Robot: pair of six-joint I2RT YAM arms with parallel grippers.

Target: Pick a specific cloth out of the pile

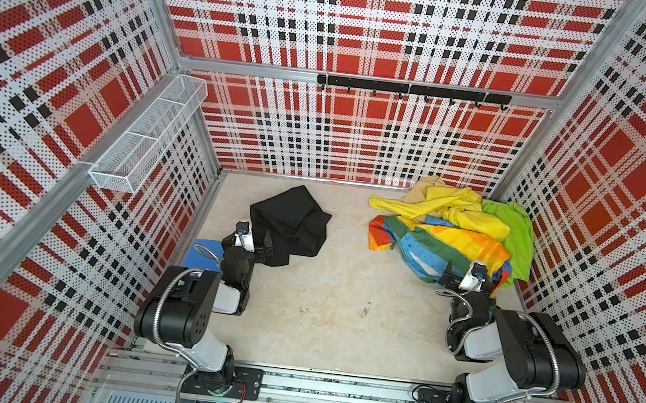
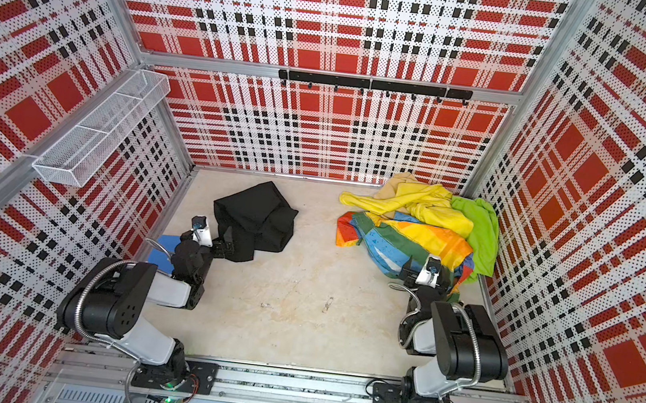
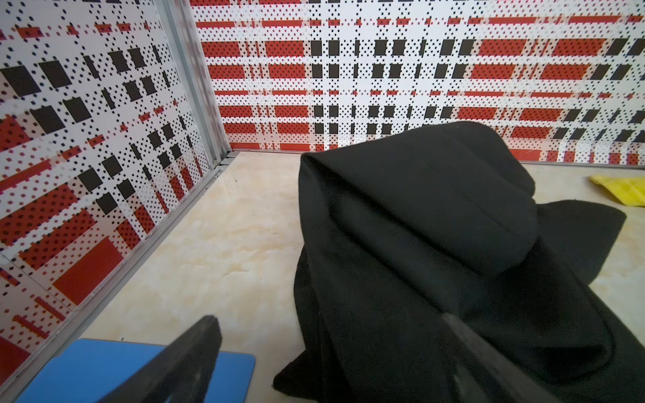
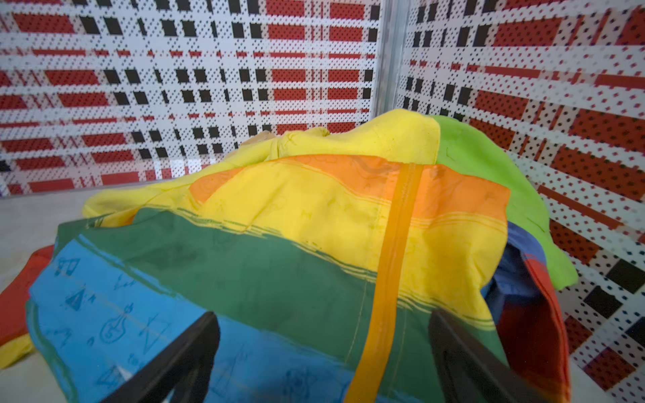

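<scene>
Left arm: elbow folded high near the front rail, forearm low and reaching forward.
Left gripper [image 3: 330, 319]: jaws wide apart, empty; one finger above the near edge of the large plain black fabric cloth [image 1: 289, 219], the other above a flat blue pad [image 1: 204, 250].
Black cloth position: crumpled on the left of the beige desk [image 1: 320, 315], well apart from the pile.
Right arm: folded the same way.
Right gripper [image 4: 323, 316]: spread wide, empty, over the rainbow-patched sheet [image 4: 279, 261] of the heaped pile of bright fabrics [image 1: 456, 227].

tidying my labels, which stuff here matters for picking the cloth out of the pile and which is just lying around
For the job: black cloth, colourful pile.
Just lying about: blue pad, wire basket, hook rail.
</scene>
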